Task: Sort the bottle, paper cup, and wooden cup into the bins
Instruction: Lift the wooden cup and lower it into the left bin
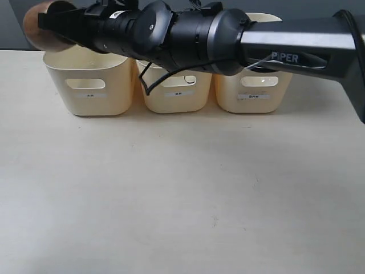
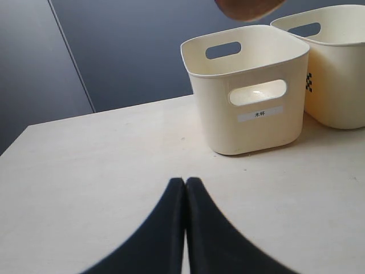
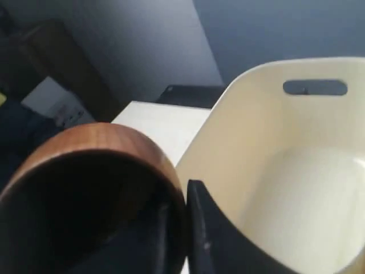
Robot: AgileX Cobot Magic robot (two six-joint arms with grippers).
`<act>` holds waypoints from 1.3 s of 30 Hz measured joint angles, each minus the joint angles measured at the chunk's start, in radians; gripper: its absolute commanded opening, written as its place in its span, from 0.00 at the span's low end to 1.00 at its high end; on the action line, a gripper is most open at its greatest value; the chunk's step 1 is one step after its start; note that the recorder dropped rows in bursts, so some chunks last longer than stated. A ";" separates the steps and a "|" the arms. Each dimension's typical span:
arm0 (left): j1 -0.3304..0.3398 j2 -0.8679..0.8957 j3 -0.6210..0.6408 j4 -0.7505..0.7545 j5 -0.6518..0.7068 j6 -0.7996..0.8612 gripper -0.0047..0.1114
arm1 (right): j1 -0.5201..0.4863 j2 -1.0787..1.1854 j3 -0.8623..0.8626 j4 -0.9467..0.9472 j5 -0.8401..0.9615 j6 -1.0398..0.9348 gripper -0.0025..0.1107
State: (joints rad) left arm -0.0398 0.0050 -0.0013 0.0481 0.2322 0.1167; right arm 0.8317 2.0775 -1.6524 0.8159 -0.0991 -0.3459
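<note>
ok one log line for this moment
right gripper: shut on wooden cup, above leftmost bin | left gripper: shut, well above table | cup not yet released

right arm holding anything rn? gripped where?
Yes: right gripper pinches the dark brown wooden cup by its rim wall, one finger outside, above the leftmost cream-yellow plastic bin.

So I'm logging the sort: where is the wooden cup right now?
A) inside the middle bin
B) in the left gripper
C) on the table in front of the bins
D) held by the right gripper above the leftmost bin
D: the right gripper pinches the wooden cup by its rim over the leftmost bin.
</note>
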 measured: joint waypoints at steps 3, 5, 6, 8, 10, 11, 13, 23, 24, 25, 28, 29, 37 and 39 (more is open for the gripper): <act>0.000 0.000 0.000 0.000 0.000 0.000 0.04 | 0.000 0.000 0.000 -0.010 -0.074 -0.039 0.02; 0.000 0.000 0.000 0.000 0.000 0.000 0.04 | -0.002 0.005 -0.002 -0.017 -0.103 -0.062 0.02; 0.000 0.000 0.000 0.000 0.000 0.000 0.04 | -0.004 0.010 -0.006 -0.017 -0.111 -0.066 0.02; 0.000 0.000 0.000 0.000 0.000 0.000 0.04 | -0.015 0.034 -0.023 -0.017 -0.115 -0.075 0.02; 0.000 0.000 0.000 0.000 0.000 0.000 0.04 | -0.031 0.069 -0.051 0.000 -0.100 -0.077 0.02; 0.000 0.000 0.000 0.000 0.000 0.000 0.04 | -0.040 0.089 -0.069 0.008 -0.088 -0.080 0.02; 0.000 0.000 0.000 0.000 0.000 0.000 0.04 | -0.054 0.121 -0.104 0.015 -0.058 -0.082 0.02; 0.000 0.000 0.000 0.000 0.000 0.000 0.04 | -0.069 0.211 -0.218 0.021 0.008 -0.125 0.03; 0.000 0.000 0.000 0.000 0.000 0.000 0.04 | -0.069 0.216 -0.218 0.021 0.010 -0.129 0.03; 0.000 0.000 0.000 0.000 0.000 0.000 0.04 | -0.069 0.221 -0.218 0.021 0.012 -0.129 0.03; 0.000 0.000 0.000 0.000 0.000 0.000 0.04 | -0.069 0.225 -0.218 0.021 0.024 -0.130 0.03; 0.000 0.000 0.000 0.000 0.000 0.000 0.04 | -0.069 0.227 -0.218 0.021 0.033 -0.133 0.03; 0.000 0.000 0.000 0.000 0.000 0.000 0.04 | -0.069 0.228 -0.219 0.002 0.081 -0.133 0.50; 0.000 0.000 0.000 0.000 0.000 0.000 0.04 | -0.069 0.228 -0.222 0.021 0.081 -0.131 0.61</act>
State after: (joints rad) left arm -0.0398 0.0050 -0.0013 0.0481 0.2322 0.1167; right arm 0.7625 2.3059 -1.8741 0.8365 -0.0185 -0.4773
